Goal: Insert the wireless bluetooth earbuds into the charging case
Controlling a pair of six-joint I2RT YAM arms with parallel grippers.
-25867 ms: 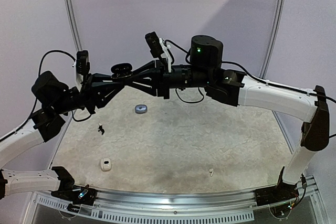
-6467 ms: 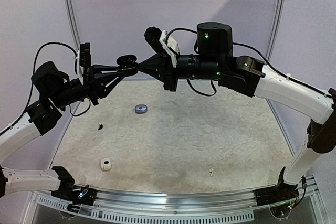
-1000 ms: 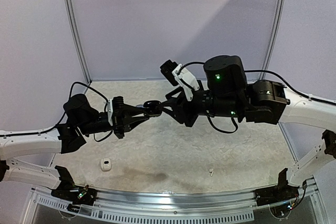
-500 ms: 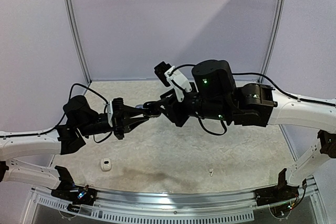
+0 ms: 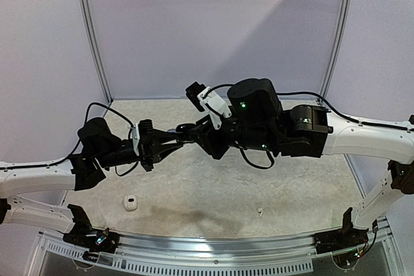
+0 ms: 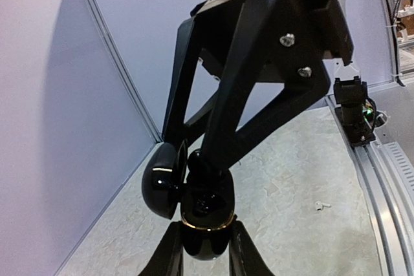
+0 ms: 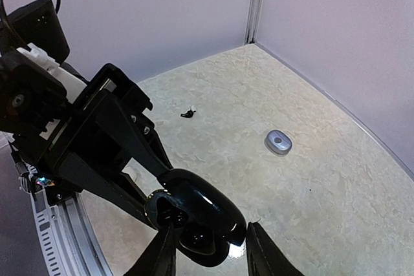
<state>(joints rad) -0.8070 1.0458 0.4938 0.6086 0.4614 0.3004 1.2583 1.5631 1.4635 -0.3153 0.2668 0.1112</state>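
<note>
The black charging case hangs open above the table, its lid swung to the left. My left gripper is shut on its base. My right gripper comes from the other side, and its fingers are part open around the glossy case. In the top view the two grippers meet at the case. A white earbud lies on the table near the front right, also seen from above. A black earbud lies far left. The case's wells look dark; I cannot tell what sits in them.
A small grey case lies on the table toward the back. A white case sits near the front left. A metal rail runs along the near edge, and lilac walls close in the table's other sides.
The right arm's wrist has swung left and a little down over the last second. The left gripper and the case stay almost where they were.
</note>
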